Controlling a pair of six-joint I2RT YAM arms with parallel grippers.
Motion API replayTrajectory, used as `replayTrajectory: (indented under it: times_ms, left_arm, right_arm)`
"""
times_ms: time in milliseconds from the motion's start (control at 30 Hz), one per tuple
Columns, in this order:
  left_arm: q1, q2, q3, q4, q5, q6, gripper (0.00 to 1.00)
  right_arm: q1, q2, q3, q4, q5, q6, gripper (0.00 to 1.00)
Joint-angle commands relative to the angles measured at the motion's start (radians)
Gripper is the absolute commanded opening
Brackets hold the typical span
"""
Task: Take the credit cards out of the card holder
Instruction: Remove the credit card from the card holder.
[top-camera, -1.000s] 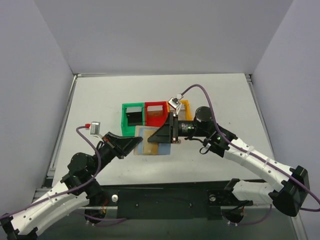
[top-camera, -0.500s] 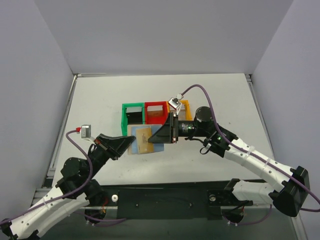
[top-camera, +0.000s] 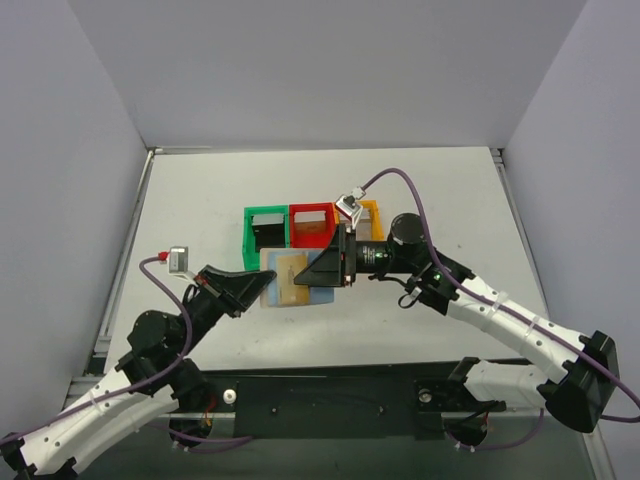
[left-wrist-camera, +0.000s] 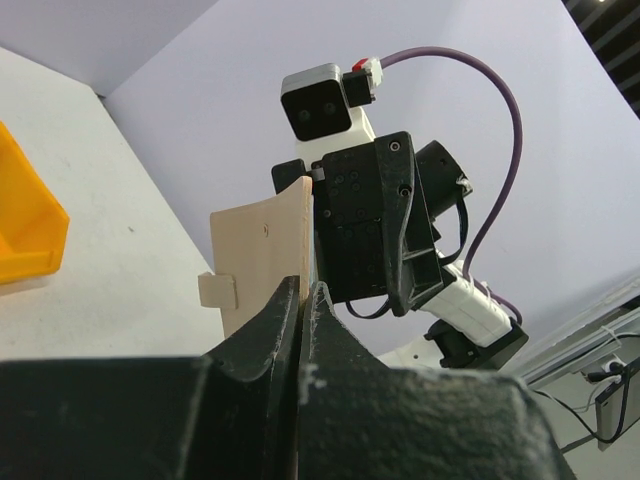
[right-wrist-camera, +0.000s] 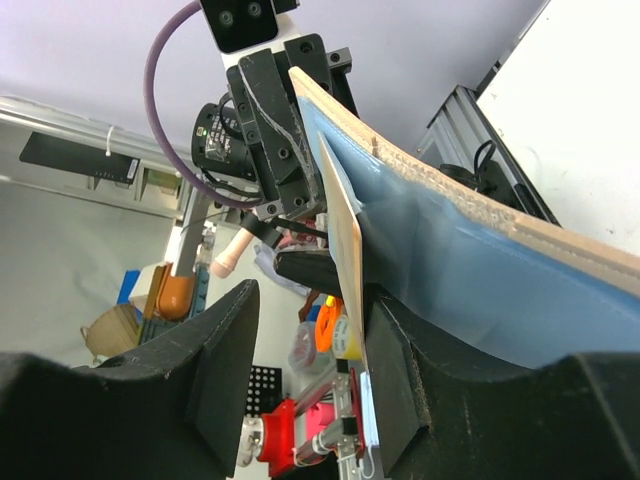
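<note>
The card holder (top-camera: 272, 262) is tan outside with light blue inner panels and hangs open between my two grippers, above the table. My left gripper (top-camera: 262, 284) is shut on its left edge. The left wrist view shows the tan flap (left-wrist-camera: 265, 250) and its small snap tab (left-wrist-camera: 218, 290) rising from my shut left gripper (left-wrist-camera: 303, 290). My right gripper (right-wrist-camera: 312, 300) is open at the holder's right side. A pale card (right-wrist-camera: 343, 230) sticks out of the blue pocket (right-wrist-camera: 470, 270) and rests against one finger (right-wrist-camera: 395, 370), well apart from the other.
Just behind the holder stand a green bin (top-camera: 265, 232), a red bin (top-camera: 312, 224) and an orange bin (top-camera: 370, 211) in a row. A corner of the orange bin (left-wrist-camera: 25, 230) shows in the left wrist view. White tabletop (top-camera: 450, 200) lies all around.
The holder has shifted left and slightly back, carried by my left gripper. My left arm swung a little with it. My right arm stayed almost in place at the holder's right side.
</note>
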Motion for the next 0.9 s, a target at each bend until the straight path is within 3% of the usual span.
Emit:
replayTrajectory:
  times_ms: [0, 633, 867]
  left_arm:
    - [0.001, 0.030, 0.001, 0.098, 0.020, -0.011, 0.00]
    - [-0.001, 0.110, -0.011, 0.210, 0.032, -0.032, 0.00]
    - [-0.001, 0.104, -0.028, 0.228, 0.003, -0.034, 0.00]
  right_arm:
    - [0.018, 0.004, 0.046, 0.088, -0.029, 0.017, 0.41]
    - [0.028, 0.020, 0.039, 0.119, 0.036, 0.034, 0.42]
    - [0.028, 0.021, -0.003, 0.214, 0.086, 0.090, 0.43]
